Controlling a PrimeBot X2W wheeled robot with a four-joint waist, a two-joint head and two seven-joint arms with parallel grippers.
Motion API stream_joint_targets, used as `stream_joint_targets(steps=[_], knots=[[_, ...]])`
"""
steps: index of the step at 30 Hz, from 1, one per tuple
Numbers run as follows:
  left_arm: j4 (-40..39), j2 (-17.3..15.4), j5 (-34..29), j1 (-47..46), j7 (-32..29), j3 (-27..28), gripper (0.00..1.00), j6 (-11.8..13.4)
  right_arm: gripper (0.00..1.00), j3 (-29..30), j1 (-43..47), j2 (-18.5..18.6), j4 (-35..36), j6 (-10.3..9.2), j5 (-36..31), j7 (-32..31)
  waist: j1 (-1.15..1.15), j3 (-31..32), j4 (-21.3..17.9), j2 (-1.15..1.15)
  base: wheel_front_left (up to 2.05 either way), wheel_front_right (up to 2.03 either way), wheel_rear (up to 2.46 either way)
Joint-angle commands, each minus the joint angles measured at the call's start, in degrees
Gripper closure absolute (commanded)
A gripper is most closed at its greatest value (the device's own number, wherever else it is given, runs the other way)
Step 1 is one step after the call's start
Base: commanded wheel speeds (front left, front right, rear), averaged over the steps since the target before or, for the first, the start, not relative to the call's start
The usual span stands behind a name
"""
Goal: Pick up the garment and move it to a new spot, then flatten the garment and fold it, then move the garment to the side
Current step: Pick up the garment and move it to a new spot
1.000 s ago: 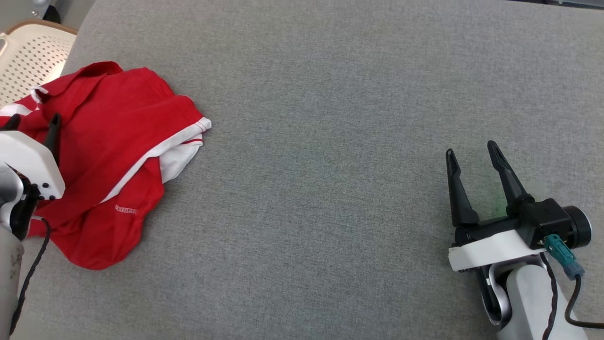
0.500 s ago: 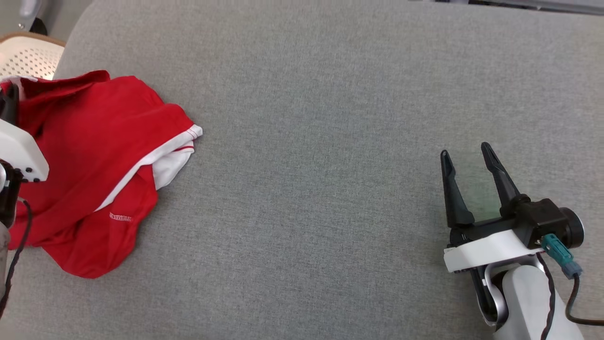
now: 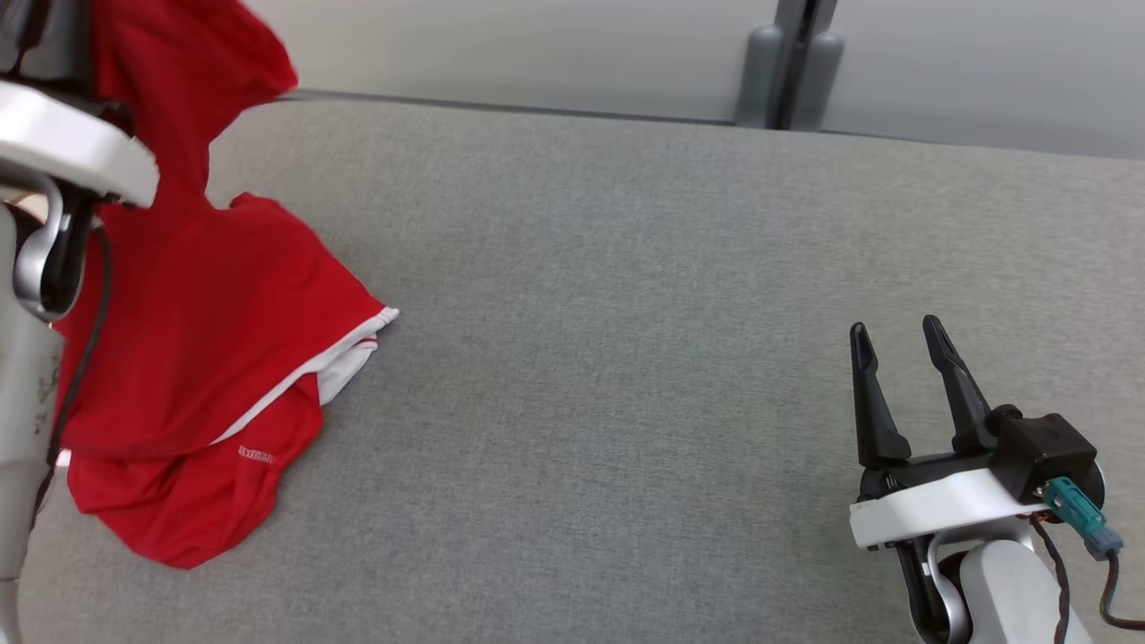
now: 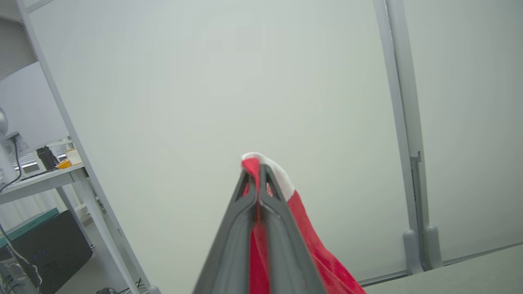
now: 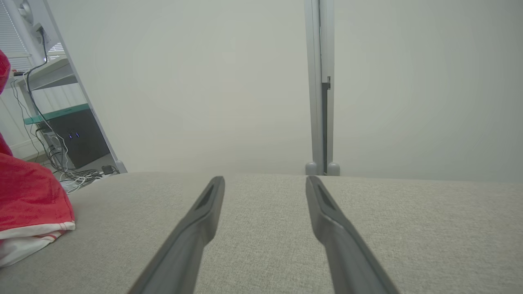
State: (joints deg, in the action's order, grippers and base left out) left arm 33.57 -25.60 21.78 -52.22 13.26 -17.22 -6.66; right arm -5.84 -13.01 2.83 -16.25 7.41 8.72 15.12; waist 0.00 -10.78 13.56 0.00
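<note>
In left hand (image 4: pixel 258 169), garment (image 3: pixel 206 331) now half-aloft

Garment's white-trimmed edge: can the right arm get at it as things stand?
Probably yes. Bare grey surface lies between the open right gripper and the white-trimmed edge of the garment; nothing blocks the path. It is a long reach across, though. The left gripper holds the garment's raised end.

garment (image 3: pixel 206 340): red, white edge stripe, tiny white lettering
surface (image 3: pixel 626 358): plain light grey weave
right gripper (image 3: pixel 894 324): black fingers, white mount
connector (image 3: pixel 1073 514): teal
wall (image 3: pixel 537 45): pale grey-white
</note>
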Motion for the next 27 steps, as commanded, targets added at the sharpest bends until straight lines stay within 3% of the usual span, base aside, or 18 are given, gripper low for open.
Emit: stream_joint_targets(steps=[1, 9, 15, 27], knots=[[-2.5, 0.5, 0.6, -1.0, -0.8, 0.0, 1.0, 0.4, 0.0, 0.0, 0.5, 0.1, 0.0, 0.15, 0.7, 0.1, 0.0, 1.7, -1.4, 0.0, 0.0, 0.0, 0.0], [-23.7, 3.7, 3.5, -2.6, -10.1, -1.3, 1.0, 2.1, 0.0, -1.2, 0.6, 0.1, 0.4, 0.15, 3.3, 0.1, 0.0, 3.2, -6.5, 0.0, 0.0, 0.0, 0.0], [-33.1, 6.7, 3.6, -5.8, -17.9, -3.3, 1.0, 5.7, 0.0, -1.4, 0.1, 0.1, 0.8, 0.15, 5.4, 0.1, 0.0, 2.6, -12.9, 0.0, 0.0, 0.0, 0.0], [-26.5, 7.5, 1.2, -10.8, -20.3, -5.0, 1.0, 7.5, 0.0, -3.7, -1.8, 0.1, 2.1, 0.15, 9.6, 0.1, 0.0, -2.3, -26.3, 0.0, 0.0, 0.0, 0.0]])
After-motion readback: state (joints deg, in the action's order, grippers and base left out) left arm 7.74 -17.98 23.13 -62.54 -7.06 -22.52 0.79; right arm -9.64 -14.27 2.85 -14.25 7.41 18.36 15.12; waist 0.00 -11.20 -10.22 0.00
